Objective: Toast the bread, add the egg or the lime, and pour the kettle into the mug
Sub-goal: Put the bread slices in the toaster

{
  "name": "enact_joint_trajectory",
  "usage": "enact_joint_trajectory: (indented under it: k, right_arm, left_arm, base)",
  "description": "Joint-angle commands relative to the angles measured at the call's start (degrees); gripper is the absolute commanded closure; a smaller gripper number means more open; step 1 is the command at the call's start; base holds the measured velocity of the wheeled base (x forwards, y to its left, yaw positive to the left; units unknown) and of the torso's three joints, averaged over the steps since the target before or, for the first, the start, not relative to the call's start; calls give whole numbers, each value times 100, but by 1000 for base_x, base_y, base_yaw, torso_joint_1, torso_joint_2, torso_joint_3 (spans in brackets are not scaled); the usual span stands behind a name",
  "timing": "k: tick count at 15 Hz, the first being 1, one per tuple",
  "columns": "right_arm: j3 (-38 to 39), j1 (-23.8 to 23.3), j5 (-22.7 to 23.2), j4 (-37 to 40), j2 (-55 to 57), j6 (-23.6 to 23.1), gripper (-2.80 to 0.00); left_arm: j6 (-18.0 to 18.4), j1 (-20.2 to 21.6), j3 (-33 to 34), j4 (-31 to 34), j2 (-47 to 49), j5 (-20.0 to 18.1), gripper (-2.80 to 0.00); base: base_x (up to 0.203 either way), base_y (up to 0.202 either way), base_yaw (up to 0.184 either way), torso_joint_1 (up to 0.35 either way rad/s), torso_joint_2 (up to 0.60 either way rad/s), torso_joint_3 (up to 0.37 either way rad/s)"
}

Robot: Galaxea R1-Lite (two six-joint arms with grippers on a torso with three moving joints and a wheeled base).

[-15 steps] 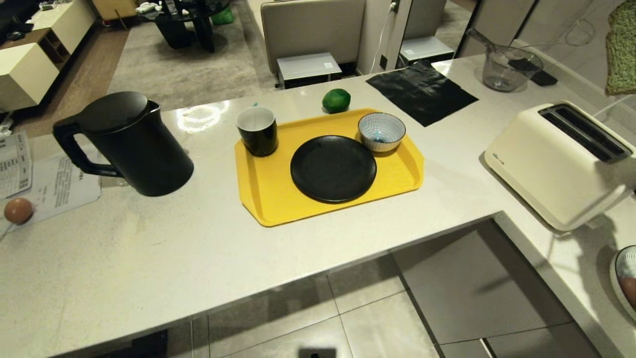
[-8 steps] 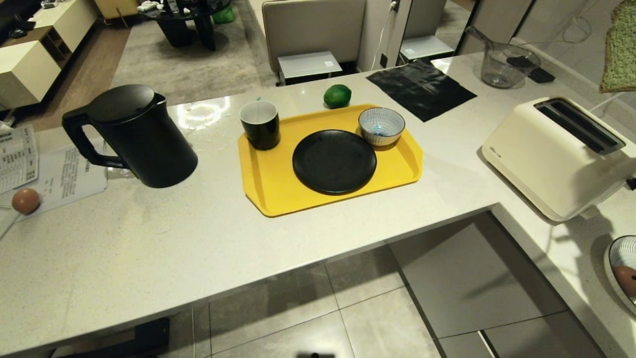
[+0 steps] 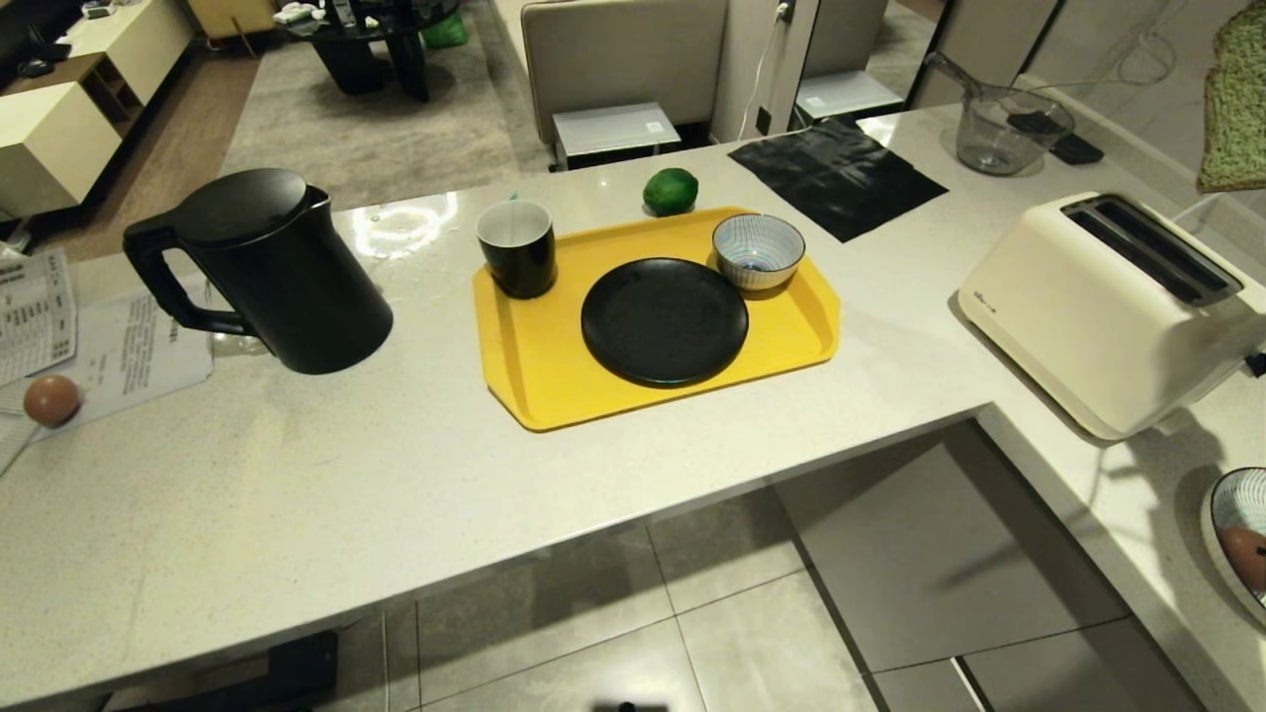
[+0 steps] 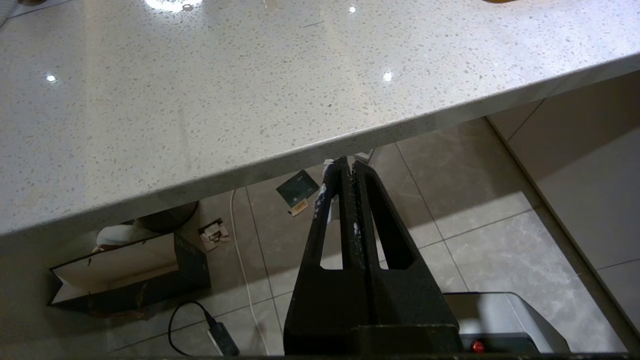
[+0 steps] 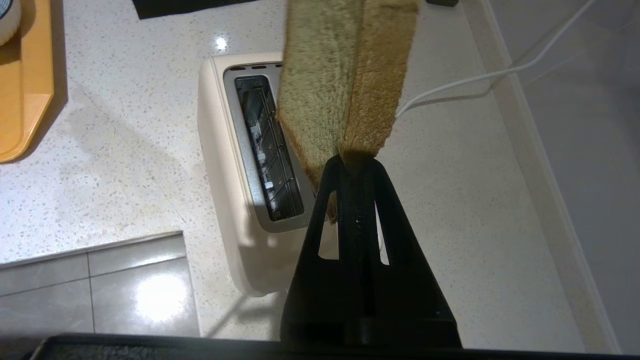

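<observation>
My right gripper (image 5: 352, 161) is shut on one corner of the bread (image 5: 345, 75), a pale green slice with a tan crust. The slice hangs edge-down above the cream toaster (image 5: 235, 200), beside its open slot. In the head view the bread (image 3: 1236, 109) shows at the top right, above the toaster (image 3: 1098, 307). The black kettle (image 3: 277, 277) stands left on the counter. The black mug (image 3: 516, 247) sits on the yellow tray (image 3: 534, 376), with the lime (image 3: 671, 191) just behind it. An egg (image 3: 51, 400) lies far left on papers. My left gripper (image 4: 346, 162) is shut and empty, below the counter edge.
A black plate (image 3: 663, 321) and a striped bowl (image 3: 759, 251) share the tray. A second striped bowl (image 3: 1236, 504) with a darker egg sits at the right edge. A black mat (image 3: 841, 178) and a clear jug (image 3: 1009, 133) lie behind. A white cord (image 5: 475, 75) runs past the toaster.
The head view shifted a little at first, then settled. The bread stays in about the same place above the toaster. Both grippers stay shut.
</observation>
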Motion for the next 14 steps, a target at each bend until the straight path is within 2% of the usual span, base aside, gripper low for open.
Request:
enact_joint_trajectory:
  k: [1,4,8,10,14]
  right_arm:
    - [-14,-19,23,6,36,-12,0]
    - [-14,-19,23,6,46,-12,0]
    - [-67,-10,60,-3,106,-12,0]
    - [-75,-10,290,-3,98,-20,0]
    - [-75,59,514,-315,224,-68,0]
  left_arm:
    - [1,1,0,-2,-1,2,0]
    - [-8,1,0,-2,-1,2,0]
    - [1,1,0,-2,-1,2,0]
    - [1,1,0,-2,-1,2,0]
    - [1,1,0,-2,-1,2,0]
  base:
    - [0,0,0,0,0,0]
    - [2,2,-36,1,1,1]
    - [3,9,-166,3,1,5]
    - [0,4,-141,4,1,1]
    - [0,1,-18,2,1,0]
